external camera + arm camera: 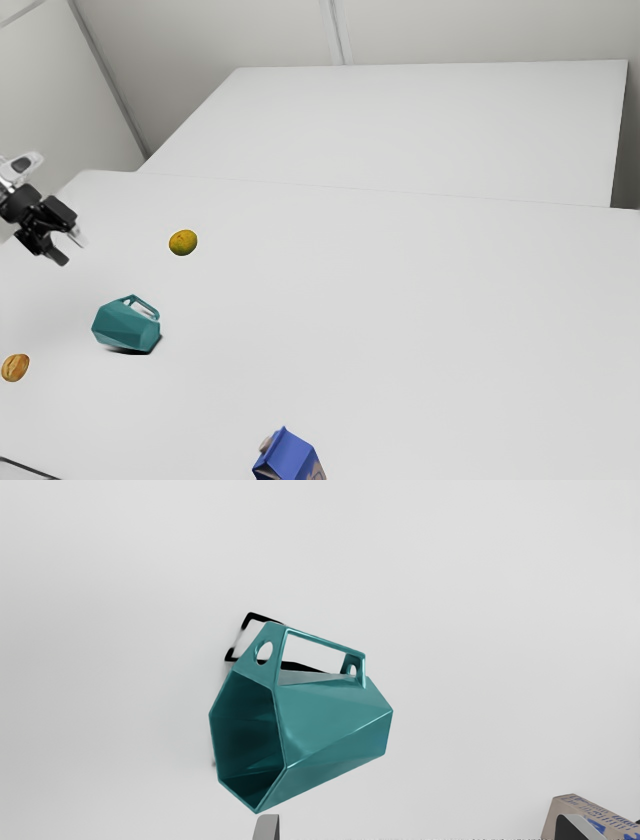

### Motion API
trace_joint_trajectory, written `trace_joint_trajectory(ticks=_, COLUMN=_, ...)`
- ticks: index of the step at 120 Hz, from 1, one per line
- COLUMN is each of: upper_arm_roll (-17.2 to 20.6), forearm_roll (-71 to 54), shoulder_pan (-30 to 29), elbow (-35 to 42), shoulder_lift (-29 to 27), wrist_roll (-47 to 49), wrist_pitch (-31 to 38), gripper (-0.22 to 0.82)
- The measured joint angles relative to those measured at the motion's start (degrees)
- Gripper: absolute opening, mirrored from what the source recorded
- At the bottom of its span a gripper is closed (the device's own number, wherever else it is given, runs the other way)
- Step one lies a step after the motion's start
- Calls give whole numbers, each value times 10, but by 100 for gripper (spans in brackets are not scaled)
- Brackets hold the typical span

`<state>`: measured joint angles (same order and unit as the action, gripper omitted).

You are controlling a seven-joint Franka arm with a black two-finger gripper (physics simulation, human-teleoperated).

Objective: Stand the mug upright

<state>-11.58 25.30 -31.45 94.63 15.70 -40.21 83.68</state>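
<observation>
I have the claw (71, 250) above the tabletop (400, 330), its fingers (267, 828) spread wide and nothing between them; in the exterior view the mug (127, 326) lies at 5 o'clock from it, on its side on the tabletop. The orange (183, 242) sits at 1 o'clock from the mug, the bun (15, 367) at 8 and the carton (287, 456) at 4; none of them touches it, so I judge there is room to tip it up without knocking anything.

The wrist view shows me the mouth (250, 730) turned sideways and the handle (326, 642) standing off the body; I take it that one of the flat facets bears the mug's weight and keeps it from rolling, with the handle raised where I could reach it.

My fingers stand apart roughly along the mug's length, with the mouth toward one of them and the base toward the other; that suits a pinch on one wall, one finger inside the mouth, better than a squeeze across the body, which would want about a quarter turn of my wrist.

I judge this is the approach, with the righting all to come; next I should line up and go down, then grip and swing the mouth upward; the slanted facets could slip, and a base set down tilted could topple back.
</observation>
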Motion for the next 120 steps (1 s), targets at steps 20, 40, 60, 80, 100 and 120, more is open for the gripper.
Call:
trace_joint_trajectory(ticks=20, upper_arm_roll=0, forearm_roll=33, shoulder_pan=-23, elbow=68, shoulder_lift=8, wrist_roll=-53, wrist_pitch=41, gripper=60)
trace_joint_trajectory(ticks=40, upper_arm_roll=0, forearm_roll=76, shoulder_pan=-25, elbow=115, shoulder_lift=29, wrist_roll=-100, wrist_pitch=69, gripper=60)
trace_joint_trajectory(ticks=60, upper_arm_roll=0, forearm_roll=102, shoulder_pan=-25, elbow=157, shoulder_lift=34, wrist_roll=-136, wrist_pitch=87, gripper=60)
trace_joint_trajectory(ticks=80, upper_arm_roll=0, forearm_roll=134, shoulder_pan=-21, elbow=190, shoulder_lift=35, wrist_roll=-164, wrist_pitch=101, gripper=60)
trace_joint_trajectory(ticks=100, upper_arm_roll=0, forearm_roll=145, shoulder_pan=-21, elbow=195, shoulder_lift=34, wrist_roll=-185, wrist_pitch=105, gripper=25)
trace_joint_trajectory(ticks=120, upper_arm_roll=0, forearm_roll=147, shoulder_pan=-21, elbow=195, shoulder_lift=29, wrist_roll=-201, wrist_pitch=98, gripper=1)
